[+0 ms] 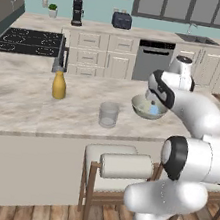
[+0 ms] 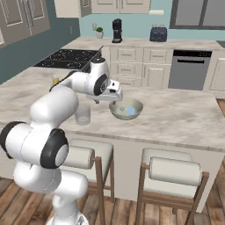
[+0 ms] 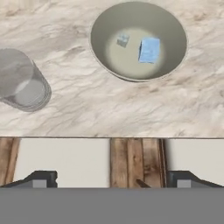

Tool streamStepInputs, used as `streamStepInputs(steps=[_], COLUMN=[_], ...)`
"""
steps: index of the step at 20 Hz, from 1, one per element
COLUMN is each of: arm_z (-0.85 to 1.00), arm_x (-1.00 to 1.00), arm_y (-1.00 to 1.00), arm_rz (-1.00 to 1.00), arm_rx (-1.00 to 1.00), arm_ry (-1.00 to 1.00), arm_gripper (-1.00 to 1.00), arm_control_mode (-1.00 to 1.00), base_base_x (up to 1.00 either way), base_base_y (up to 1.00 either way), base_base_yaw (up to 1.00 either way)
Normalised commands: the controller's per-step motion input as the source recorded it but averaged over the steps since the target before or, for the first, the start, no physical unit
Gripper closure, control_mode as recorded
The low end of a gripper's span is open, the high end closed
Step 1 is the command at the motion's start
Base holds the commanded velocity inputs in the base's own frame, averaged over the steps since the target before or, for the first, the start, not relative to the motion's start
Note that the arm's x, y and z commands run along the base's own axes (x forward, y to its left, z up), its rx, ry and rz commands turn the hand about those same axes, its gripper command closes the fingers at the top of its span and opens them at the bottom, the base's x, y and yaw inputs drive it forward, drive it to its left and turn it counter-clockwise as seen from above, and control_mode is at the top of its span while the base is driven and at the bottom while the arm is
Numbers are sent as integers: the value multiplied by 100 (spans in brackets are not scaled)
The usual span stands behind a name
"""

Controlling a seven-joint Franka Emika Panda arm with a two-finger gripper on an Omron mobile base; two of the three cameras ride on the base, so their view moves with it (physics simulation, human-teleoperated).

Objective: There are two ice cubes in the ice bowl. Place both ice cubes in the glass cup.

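On the counter [image 3: 109,105], two ice cubes [image 3: 149,50] lie inside the bowl [image 3: 98,26]
Beside it, the glass [image 3: 22,81] holds nothing; jaws hang released

Marble island counter [image 1: 22,102], 2 cushioned stools [image 2: 173,173], wood plank floor [image 1: 23,214], teal wall [image 1: 99,6], black stove [image 1: 29,42], cream cabinets [image 1: 98,54]

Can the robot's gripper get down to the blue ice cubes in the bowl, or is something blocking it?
Probably yes. The gripper is open and above the counter's edge, and the ice bowl has no lid. Both ice cubes lie uncovered inside it. The glass cup stands off to one side, clear of the path.
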Motion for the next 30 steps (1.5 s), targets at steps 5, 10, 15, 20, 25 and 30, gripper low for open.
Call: streamStepInputs(steps=[5,10,15,20,25,30], arm_z=[-32,-30,-29,-28,-30,-32], arm_x=[61,51,45,51,57,45], arm_y=[-31,-32,-20,-5,-1,-13], arm_rz=[-7,-3,-3,-1,0,0], arm_rx=[0,0,0,0,0,0], arm_ry=[0,0,2,0,0,3], arm_gripper=[-100,-100,-100,-100,-100,-100], arm_control_mode=[-100,-100,-100,-100,-100,-100], base_base_x=[0,0,0,0,0,0], base_base_y=[0,0,0,0,0,0], base_base_yaw=[0,0,0,0,0,0])
